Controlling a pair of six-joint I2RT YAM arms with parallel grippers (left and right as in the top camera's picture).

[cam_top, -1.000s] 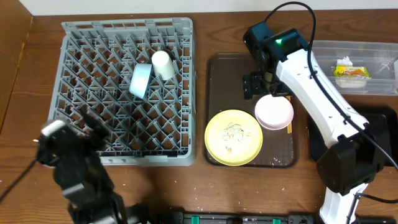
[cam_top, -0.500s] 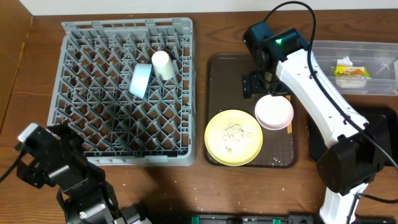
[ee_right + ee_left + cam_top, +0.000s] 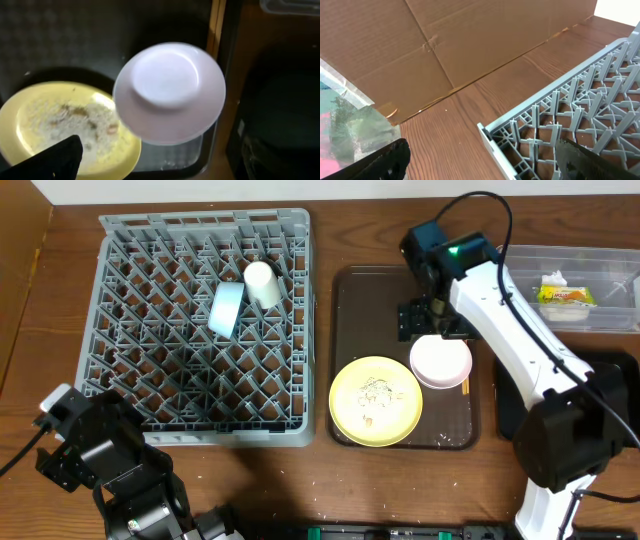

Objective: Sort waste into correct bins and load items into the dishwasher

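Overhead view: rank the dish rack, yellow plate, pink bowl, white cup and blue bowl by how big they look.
1. grey dish rack
2. yellow plate
3. pink bowl
4. white cup and blue bowl: these look about alike, and the bowl stands on edge, so I have not ranked them.

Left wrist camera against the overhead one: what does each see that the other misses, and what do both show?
Only the left wrist: crinkled shiny film at its left edge and the creases in a cardboard wall. Only the overhead: the white cup and blue bowl, the yellow plate, the pink bowl, the clear tub. Both: the grey dish rack and the wooden table.
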